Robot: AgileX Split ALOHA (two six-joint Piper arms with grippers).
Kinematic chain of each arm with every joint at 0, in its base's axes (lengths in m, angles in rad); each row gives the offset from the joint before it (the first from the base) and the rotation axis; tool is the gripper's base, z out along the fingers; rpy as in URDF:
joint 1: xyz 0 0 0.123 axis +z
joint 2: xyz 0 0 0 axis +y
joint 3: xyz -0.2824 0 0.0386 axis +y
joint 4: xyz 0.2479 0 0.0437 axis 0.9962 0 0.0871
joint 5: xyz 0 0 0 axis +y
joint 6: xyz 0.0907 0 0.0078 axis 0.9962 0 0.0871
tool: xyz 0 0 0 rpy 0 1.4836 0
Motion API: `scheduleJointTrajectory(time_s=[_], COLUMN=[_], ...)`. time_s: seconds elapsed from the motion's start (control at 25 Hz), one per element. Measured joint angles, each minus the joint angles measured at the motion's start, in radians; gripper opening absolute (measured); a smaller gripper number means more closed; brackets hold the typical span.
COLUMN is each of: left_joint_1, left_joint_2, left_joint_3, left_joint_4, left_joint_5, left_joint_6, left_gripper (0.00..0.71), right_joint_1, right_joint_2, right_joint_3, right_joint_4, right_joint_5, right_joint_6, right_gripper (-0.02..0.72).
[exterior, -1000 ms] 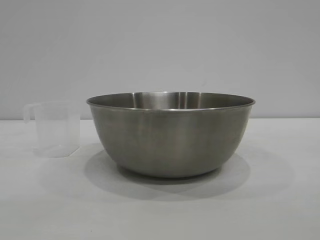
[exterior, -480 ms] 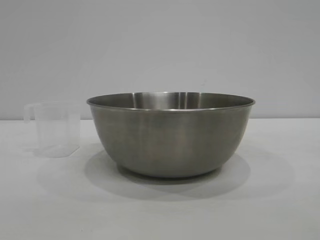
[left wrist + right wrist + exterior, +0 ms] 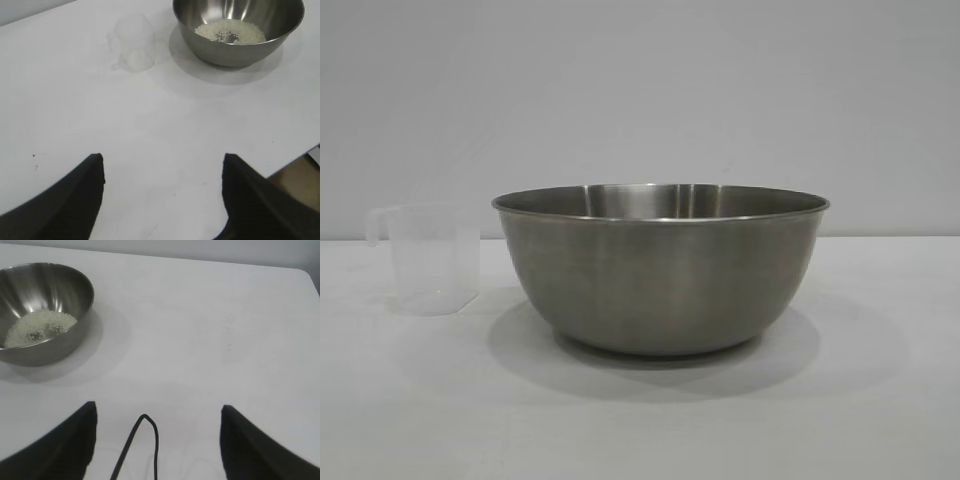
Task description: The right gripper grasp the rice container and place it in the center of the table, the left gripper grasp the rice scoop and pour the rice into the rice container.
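The rice container [image 3: 660, 270], a large brushed-steel bowl, stands on the flat white table [image 3: 880, 420] with a heap of cream rice [image 3: 230, 32] inside. The rice scoop [image 3: 428, 258], a small clear plastic cup, stands upright just beside it. Left gripper [image 3: 162, 192] and right gripper [image 3: 157, 440] hover well apart from both, jaws spread wide, holding nothing. A thin black cable [image 3: 142, 445] loops between the right jaws.

Rice [image 3: 37, 327] lies in the rice container [image 3: 75, 295] beyond the spread right claw [image 3: 157, 440]
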Motion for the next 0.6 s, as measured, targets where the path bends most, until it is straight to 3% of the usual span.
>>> scheduleJointTrajectory(time_s=[0.4, 0.48, 0.6], left_joint_1=[0.007, 0.058, 0.174], left_joint_2=[0.0, 0.0, 0.0], left_joint_3=[0.0, 0.0, 0.0], left_joint_4=[0.001, 0.001, 0.002], left_joint_5=[0.0, 0.0, 0.0], left_joint_6=[0.0, 0.0, 0.0], left_gripper=[0.437, 0.437, 0.437], right_joint_1=[0.0, 0.0, 0.0], right_joint_2=[0.0, 0.0, 0.0], right_joint_3=[0.0, 0.0, 0.0], right_joint_4=[0.0, 0.0, 0.0], right_joint_5=[0.0, 0.0, 0.0], right_joint_6=[0.0, 0.0, 0.0], right_gripper=[0.445, 0.445, 0.445])
